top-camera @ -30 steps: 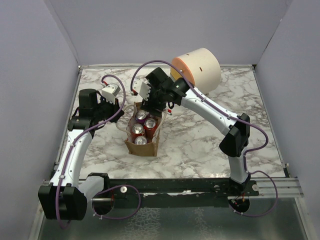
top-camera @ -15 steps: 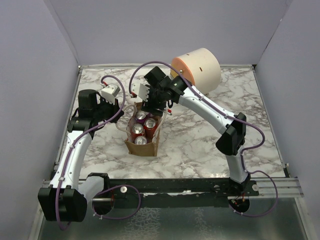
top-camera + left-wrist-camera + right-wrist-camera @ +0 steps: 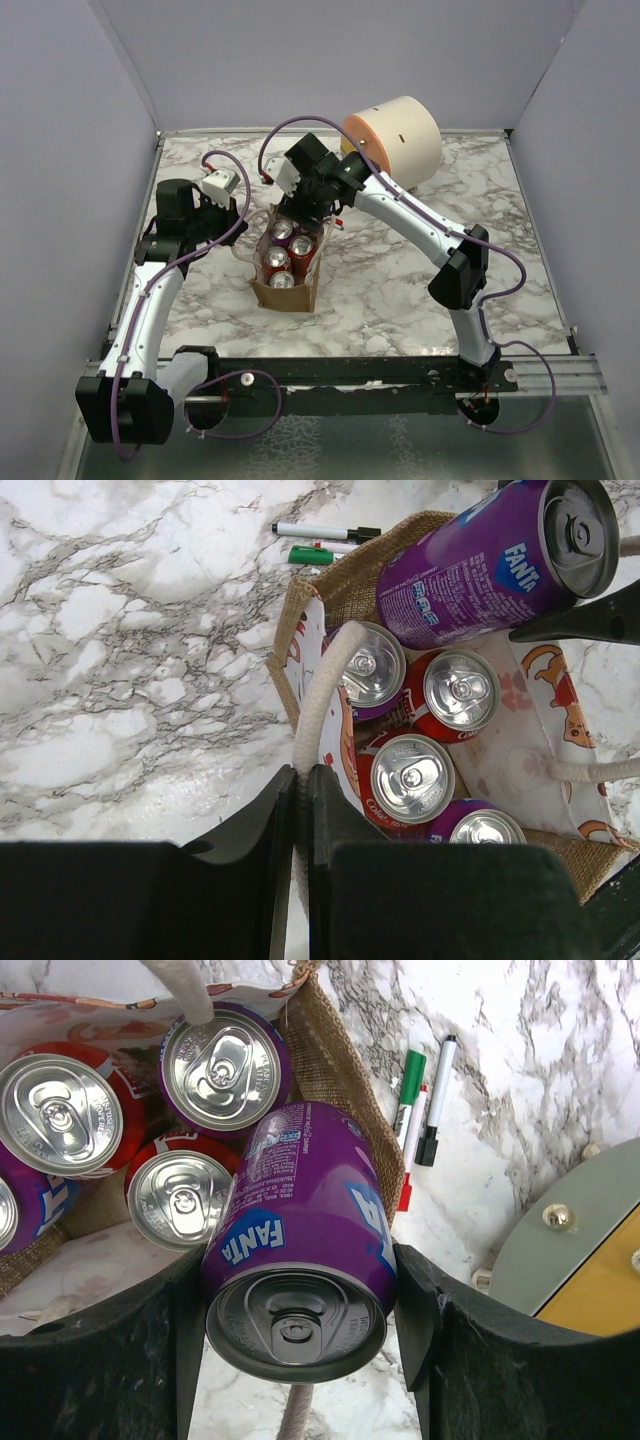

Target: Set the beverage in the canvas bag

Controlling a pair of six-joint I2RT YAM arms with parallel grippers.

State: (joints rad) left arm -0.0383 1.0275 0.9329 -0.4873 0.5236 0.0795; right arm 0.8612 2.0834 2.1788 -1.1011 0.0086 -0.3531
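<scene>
The canvas bag (image 3: 284, 292) stands open on the marble table, with several red and purple cans (image 3: 278, 258) upright inside. My left gripper (image 3: 302, 780) is shut on the bag's white rope handle (image 3: 322, 690) at the left rim (image 3: 300, 600). My right gripper (image 3: 300, 1295) is shut on the beverage, a purple Fanta can (image 3: 300, 1210). It holds the can tilted over the bag's far end, bottom toward the woven rim (image 3: 345, 1100). In the left wrist view the can (image 3: 470, 565) hangs above the packed cans. In the top view the right gripper (image 3: 303, 207) hides it.
A large cream-and-orange drum (image 3: 395, 135) lies on its side behind the right arm. Green, red and black markers (image 3: 415, 1100) lie on the table just beyond the bag's far end. Grey walls enclose the table on three sides.
The right wrist has shifted a little left and toward the far side above the bag's far end, still holding the can. The left arm and the bag have not moved.
</scene>
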